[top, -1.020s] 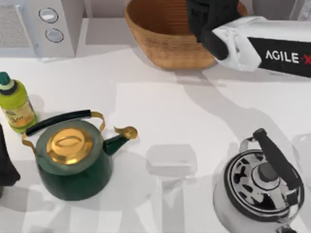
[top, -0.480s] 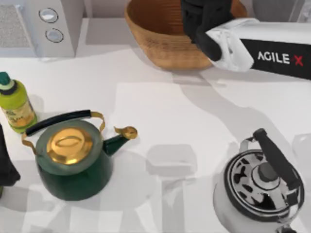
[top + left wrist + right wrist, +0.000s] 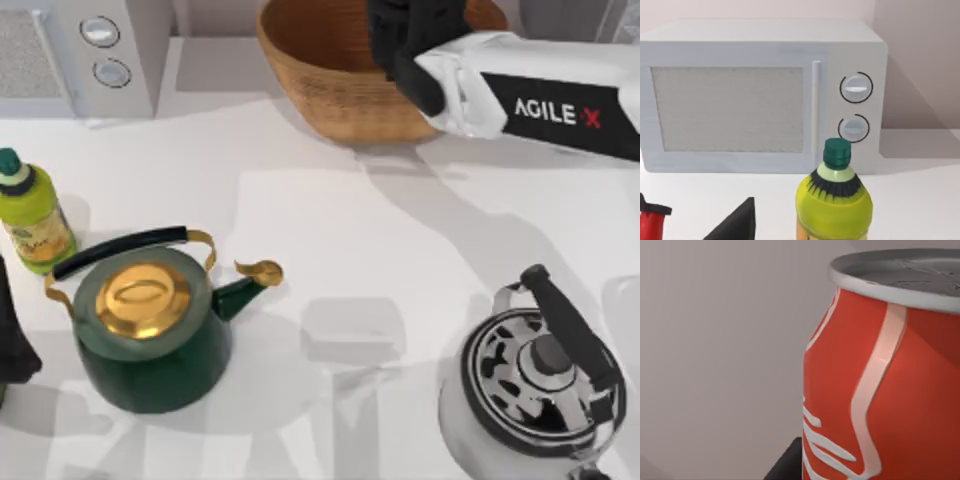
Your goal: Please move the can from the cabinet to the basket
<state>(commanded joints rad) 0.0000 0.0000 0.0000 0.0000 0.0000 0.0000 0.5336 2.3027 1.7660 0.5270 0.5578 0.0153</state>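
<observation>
Right gripper grips the can over the basket; 2 kettles below.

Upright red can; wicker basket

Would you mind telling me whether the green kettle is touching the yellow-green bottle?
Apart. The top view shows a strip of bare white table between the green kettle's body and the yellow-green bottle.
</observation>
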